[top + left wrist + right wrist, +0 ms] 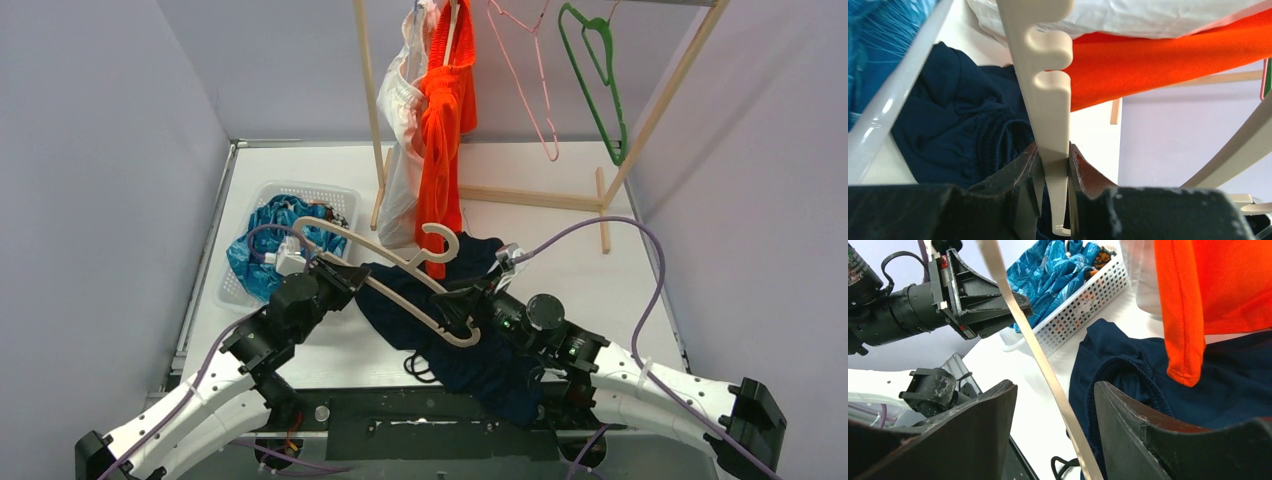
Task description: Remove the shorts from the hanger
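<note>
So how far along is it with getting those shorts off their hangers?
Done: teal-blue patterned shorts lie in the white slotted basket. In hand: left gripper clamps the beige plastic hanger, right gripper open around its bar, dark navy shorts heaped beneath, seemingly free. Remaining: white shorts and bright orange shorts hang on the wooden rack.

A hanger (436, 262) spans shorts (480, 365) heaped on the table (560, 260), basket (300, 187) at left.

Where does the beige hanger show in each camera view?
Top external: beige hanger at centre, over the navy shorts.
Left wrist: its notched end at centre, pinched by the left end effector.
Right wrist: thin diagonal bar inside the open right end effector.
Shared landmark: the navy shorts.
</note>
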